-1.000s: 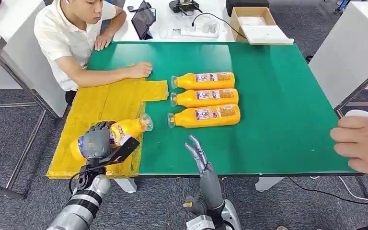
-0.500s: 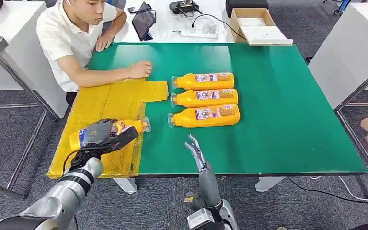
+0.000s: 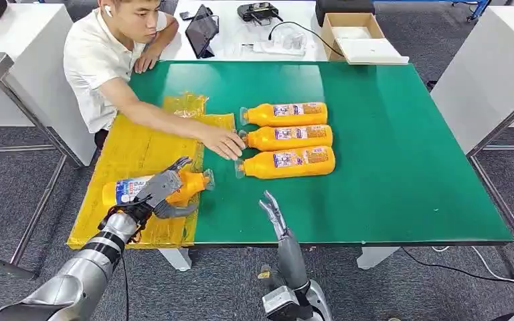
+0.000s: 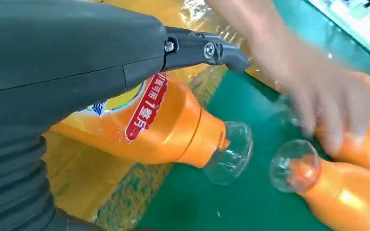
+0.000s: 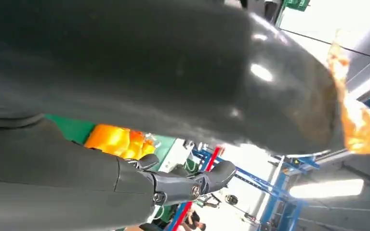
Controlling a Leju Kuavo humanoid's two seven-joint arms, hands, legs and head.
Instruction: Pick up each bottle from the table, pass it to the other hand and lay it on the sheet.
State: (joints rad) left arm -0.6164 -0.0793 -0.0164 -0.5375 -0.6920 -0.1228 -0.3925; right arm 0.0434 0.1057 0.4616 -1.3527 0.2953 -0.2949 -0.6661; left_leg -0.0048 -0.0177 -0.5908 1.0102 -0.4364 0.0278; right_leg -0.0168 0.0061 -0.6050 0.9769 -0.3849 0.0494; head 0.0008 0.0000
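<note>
An orange bottle (image 3: 126, 190) with a clear cap lies on its side at the near right edge of the yellow sheet (image 3: 140, 144). My left hand (image 3: 162, 190) is over its middle with the fingers spread apart, not wrapped round it. In the left wrist view one finger (image 4: 207, 49) stretches straight above the bottle (image 4: 173, 125). Three more orange bottles (image 3: 286, 137) lie side by side on the green mat. My right hand (image 3: 274, 214) stands at the table's front edge, fingers pointing up and holding nothing.
A seated person reaches a hand (image 3: 224, 142) across the sheet to the caps of the three bottles; it is blurred in the left wrist view (image 4: 327, 96). The green mat (image 3: 388, 167) is bare to the right. A cardboard box (image 3: 355, 30) and cables lie on the far table.
My left hand has set the bottle down on the sheet and spread its fingers. The person's hand has moved from the sheet to the bottle caps. Another hand at the right edge is gone.
</note>
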